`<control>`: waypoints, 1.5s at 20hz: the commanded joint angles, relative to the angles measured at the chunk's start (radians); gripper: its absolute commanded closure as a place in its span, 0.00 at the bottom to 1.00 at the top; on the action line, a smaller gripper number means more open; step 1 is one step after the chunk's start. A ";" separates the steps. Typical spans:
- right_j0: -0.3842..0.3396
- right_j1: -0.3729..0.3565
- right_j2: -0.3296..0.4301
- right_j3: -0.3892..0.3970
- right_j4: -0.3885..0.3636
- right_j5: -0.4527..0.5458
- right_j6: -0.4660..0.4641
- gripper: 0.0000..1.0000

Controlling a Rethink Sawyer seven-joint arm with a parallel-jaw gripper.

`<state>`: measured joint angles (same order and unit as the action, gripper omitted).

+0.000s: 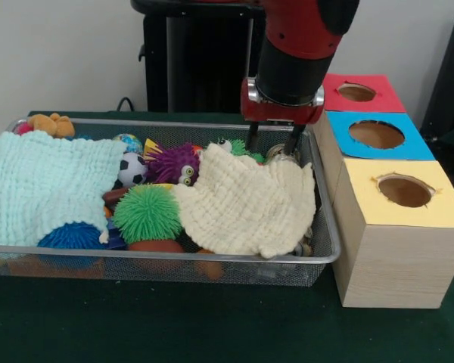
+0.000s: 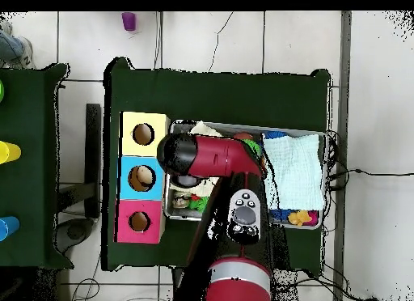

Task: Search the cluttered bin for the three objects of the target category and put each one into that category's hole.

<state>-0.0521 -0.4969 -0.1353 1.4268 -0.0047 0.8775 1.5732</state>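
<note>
Gripper (image 1: 274,144) open, tips above the end of the wire-mesh bin (image 1: 327,249) nearest the boxes, holding nothing. Just below the tips: cream cloth (image 1: 246,200) covering the toys. Blue-topped box's hole (image 1: 376,134) lies just beside the gripper.

Purple cup (image 2: 128,21) on floor, yellow cup (image 2: 8,152), blue cup (image 2: 6,228)
</note>
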 commanded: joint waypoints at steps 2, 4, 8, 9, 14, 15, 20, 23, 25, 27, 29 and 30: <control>0.002 0.139 0.079 -0.286 -0.004 0.152 0.110 0.00; 0.002 0.152 0.082 -0.311 0.004 0.164 0.119 0.00; 0.014 0.191 0.071 -0.387 0.003 0.198 0.135 0.00; 0.016 0.203 0.066 -0.405 0.000 0.206 0.138 0.00; 0.016 0.169 0.045 -0.342 -0.016 0.168 0.118 0.00; 0.017 0.159 0.040 -0.323 -0.020 0.160 0.114 0.00; 0.038 0.082 0.003 -0.173 -0.051 0.095 0.113 0.00; 0.058 0.057 -0.028 -0.125 -0.074 0.080 0.119 0.00; 0.070 0.051 -0.042 -0.108 -0.087 0.077 0.125 0.00; 0.083 0.046 -0.056 -0.098 -0.098 0.069 0.132 0.00; 0.091 0.048 -0.065 -0.076 -0.106 0.030 0.142 0.00; 0.091 0.061 -0.066 -0.086 -0.108 0.019 0.144 0.00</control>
<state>0.0297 -0.4331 -0.1999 1.2112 -0.0369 0.9722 1.5732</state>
